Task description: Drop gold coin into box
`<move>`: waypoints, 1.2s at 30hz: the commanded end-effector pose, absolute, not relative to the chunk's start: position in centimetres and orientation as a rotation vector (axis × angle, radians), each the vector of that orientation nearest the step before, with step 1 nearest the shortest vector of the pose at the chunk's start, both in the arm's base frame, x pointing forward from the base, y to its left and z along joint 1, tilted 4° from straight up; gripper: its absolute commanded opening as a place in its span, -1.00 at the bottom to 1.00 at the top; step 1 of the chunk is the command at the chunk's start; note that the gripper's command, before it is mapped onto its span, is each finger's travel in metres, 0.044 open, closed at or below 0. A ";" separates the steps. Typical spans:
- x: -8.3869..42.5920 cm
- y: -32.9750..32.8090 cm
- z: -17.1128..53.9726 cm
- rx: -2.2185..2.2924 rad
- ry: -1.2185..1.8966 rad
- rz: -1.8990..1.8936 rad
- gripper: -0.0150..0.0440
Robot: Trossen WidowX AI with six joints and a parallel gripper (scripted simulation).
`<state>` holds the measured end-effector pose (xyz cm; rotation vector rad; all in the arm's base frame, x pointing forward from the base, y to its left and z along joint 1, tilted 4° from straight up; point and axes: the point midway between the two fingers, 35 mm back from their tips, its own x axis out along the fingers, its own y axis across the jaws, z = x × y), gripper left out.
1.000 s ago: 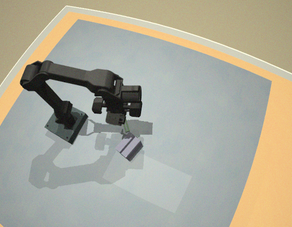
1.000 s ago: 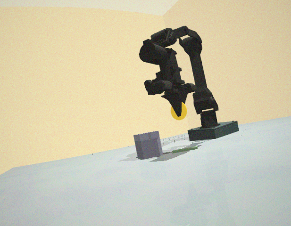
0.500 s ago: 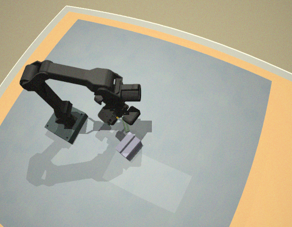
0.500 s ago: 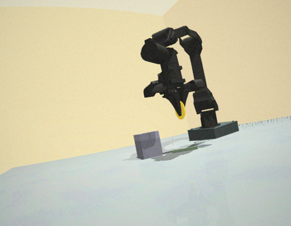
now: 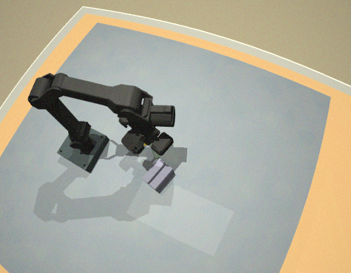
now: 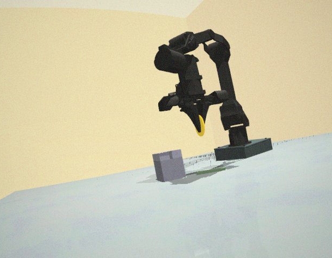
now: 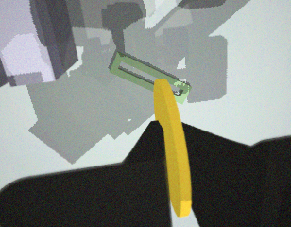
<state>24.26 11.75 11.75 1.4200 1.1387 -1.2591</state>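
Observation:
The gold coin (image 6: pixel 202 126) (image 7: pixel 176 156) is held on edge between the fingers of my gripper (image 6: pixel 200 128), high above the table; only a sliver of the coin (image 5: pixel 145 144) shows in the top view. My gripper is shut on the coin. The green holder (image 5: pixel 155 153) (image 6: pixel 210 171) (image 7: pixel 146 81) lies on the table below, and its slot is empty. The grey box (image 5: pixel 159 177) (image 6: pixel 170 167) (image 7: pixel 23 43) stands beside the holder, lower than the coin. A dark slot line runs across its lid in the top view. In the wrist view the box is cut off at the upper left.
The arm's base (image 5: pixel 84 151) (image 6: pixel 244 149) stands on the table on the side of the holder away from the box. Shadows of the arm fall around the holder and box. A pale rectangle (image 5: pixel 193 218) lies on the table beyond the box.

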 end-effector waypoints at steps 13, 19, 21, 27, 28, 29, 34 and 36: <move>27.1 9.2 11.6 1.412 1.137 -1.268 -0.49; 28.1 8.1 11.6 1.412 1.135 -1.268 -0.49; 28.4 7.8 11.6 1.411 1.135 -1.268 -0.49; 29.4 6.6 11.6 1.411 1.134 -1.268 -0.49; 29.6 6.4 11.6 1.411 1.134 -1.268 -0.49; 29.7 6.2 11.6 1.411 1.133 -1.267 -0.49; 30.4 5.1 11.5 1.411 1.132 -1.267 -0.49; 30.7 4.7 11.5 1.411 1.132 -1.267 -0.49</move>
